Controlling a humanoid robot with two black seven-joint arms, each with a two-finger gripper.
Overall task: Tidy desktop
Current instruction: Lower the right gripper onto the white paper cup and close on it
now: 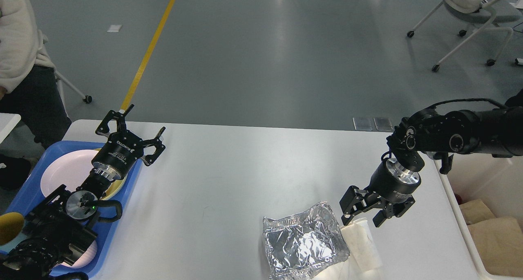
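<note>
The white desktop (245, 169) carries a crumpled silver foil container (302, 241) near its front edge. A white crumpled paper napkin (365, 247) lies against the foil's right side. My right gripper (361, 222) points down at the napkin's far end. Its fingers are open and hover above that end. My left gripper (147, 118) is open and empty. It hovers at the far right corner of the blue tray (122, 214) on the table's left.
The blue tray holds a pink plate (65, 173) and a yellowish bowl (116, 186) under my left arm. A white bin (470, 247) with beige paper stands beside the table's right edge. A person (20, 59) stands at the far left, and a wheeled chair (470, 10) at the far right.
</note>
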